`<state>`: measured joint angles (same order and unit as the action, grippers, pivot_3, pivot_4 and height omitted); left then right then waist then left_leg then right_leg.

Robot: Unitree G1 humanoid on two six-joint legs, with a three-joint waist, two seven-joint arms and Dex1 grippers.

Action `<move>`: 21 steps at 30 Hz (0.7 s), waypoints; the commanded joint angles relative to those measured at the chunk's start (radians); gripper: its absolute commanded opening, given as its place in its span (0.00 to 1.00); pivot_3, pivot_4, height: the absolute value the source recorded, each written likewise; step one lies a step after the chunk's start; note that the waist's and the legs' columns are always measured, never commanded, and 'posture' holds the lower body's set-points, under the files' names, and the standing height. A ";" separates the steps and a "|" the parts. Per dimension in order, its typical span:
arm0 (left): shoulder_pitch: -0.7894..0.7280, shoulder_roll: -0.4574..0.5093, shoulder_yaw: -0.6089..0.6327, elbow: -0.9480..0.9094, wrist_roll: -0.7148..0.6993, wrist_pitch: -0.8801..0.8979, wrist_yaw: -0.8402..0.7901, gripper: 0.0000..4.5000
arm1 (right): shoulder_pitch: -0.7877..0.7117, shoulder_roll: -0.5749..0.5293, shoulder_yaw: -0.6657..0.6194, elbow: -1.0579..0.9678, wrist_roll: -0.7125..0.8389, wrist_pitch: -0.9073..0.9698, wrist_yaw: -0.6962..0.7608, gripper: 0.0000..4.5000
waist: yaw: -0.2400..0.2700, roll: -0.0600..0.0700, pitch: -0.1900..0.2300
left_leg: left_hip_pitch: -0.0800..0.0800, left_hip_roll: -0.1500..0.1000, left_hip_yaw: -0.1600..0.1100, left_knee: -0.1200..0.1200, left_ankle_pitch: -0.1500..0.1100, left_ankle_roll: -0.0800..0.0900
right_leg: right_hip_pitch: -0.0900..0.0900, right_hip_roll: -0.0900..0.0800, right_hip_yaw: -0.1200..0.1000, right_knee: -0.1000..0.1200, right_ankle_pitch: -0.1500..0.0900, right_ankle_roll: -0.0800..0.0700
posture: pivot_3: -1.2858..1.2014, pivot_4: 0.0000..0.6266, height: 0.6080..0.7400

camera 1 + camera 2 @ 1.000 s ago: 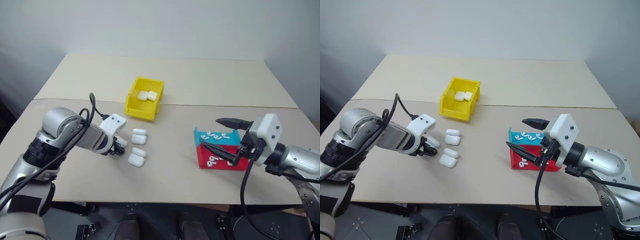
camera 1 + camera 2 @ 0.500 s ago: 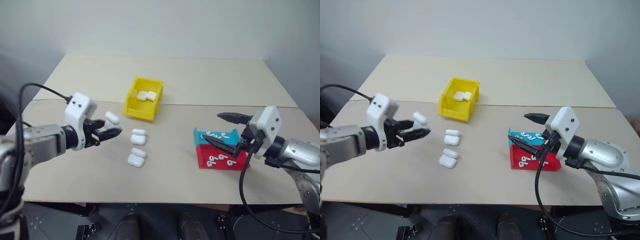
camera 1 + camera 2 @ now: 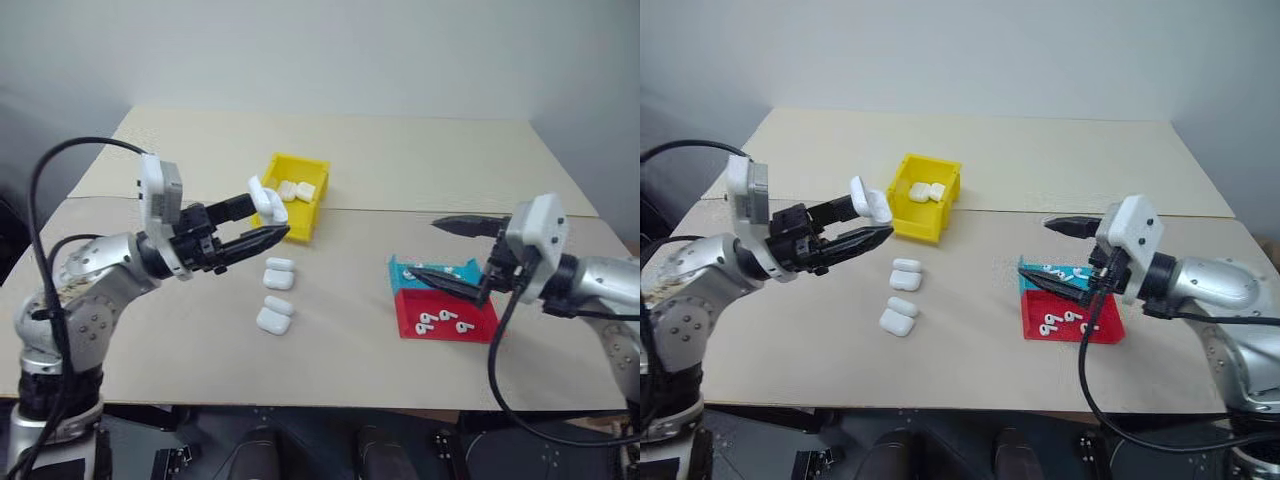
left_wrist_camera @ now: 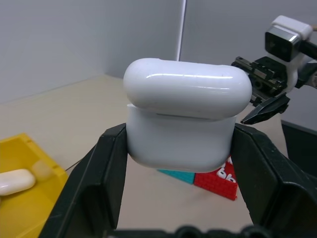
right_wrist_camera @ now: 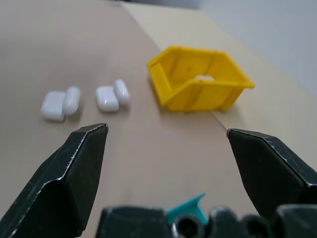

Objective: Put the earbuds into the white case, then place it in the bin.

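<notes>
Pinching a white case (image 4: 184,121) in left fingers (image 3: 262,240), right fingers (image 3: 1060,283) spread — earbuds (image 3: 440,320) unloaded, bin (image 3: 300,217) placement pending.

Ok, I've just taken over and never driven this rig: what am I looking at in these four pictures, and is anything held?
It is a two-armed robot at a beige table. The two wide pictures come from its head; the close-ups come from a camera on each wrist. The left gripper is shut on a white case, lifted above the table. The right gripper is open and empty, over the teal tray and red tray of earbuds. More cases lie on the table, and the yellow bin already has some inside.
</notes>
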<state>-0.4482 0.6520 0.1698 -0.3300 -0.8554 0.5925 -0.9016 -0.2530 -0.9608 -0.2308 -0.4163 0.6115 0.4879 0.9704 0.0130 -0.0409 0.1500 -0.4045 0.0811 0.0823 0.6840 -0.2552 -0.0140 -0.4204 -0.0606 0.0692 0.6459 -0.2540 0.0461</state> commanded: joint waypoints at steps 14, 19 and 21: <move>-0.170 -0.260 -0.093 0.158 0.013 -0.177 -0.185 0.62 | -0.153 -0.345 0.157 0.160 -0.186 -0.059 0.367 1.00 | -0.005 0.001 0.000 | 0.000 0.000 0.000 0.002 -0.001 0.001 | 0.000 0.000 0.001 0.000 0.000 0.001 | 0.52 0.24 1.00; -0.139 -0.265 -0.124 0.136 0.060 -0.198 -0.197 0.62 | -0.183 -0.340 0.279 0.180 -0.300 -0.094 0.404 1.00 | -0.008 0.001 0.000 | -0.001 0.000 0.000 0.002 -0.001 0.001 | -0.001 0.000 0.001 0.000 0.000 0.001 | 0.52 0.24 1.00; -0.125 -0.279 -0.132 0.120 0.071 -0.207 -0.183 0.62 | -0.213 -0.328 0.334 0.186 -0.341 -0.084 0.415 1.00 | -0.008 0.001 0.000 | -0.001 0.001 0.000 0.002 -0.001 0.001 | -0.001 0.000 0.001 0.000 0.000 0.001 | 0.52 0.24 1.00</move>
<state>-0.5745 0.3836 0.0424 -0.1636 -0.7899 0.4146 -1.0959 -0.4333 -1.2894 0.0818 -0.2254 0.3087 0.4111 1.3717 0.0054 -0.0395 0.1496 -0.4050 0.0816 0.0825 0.6862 -0.2560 -0.0127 -0.4211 -0.0602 0.0701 0.6462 -0.2538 0.0470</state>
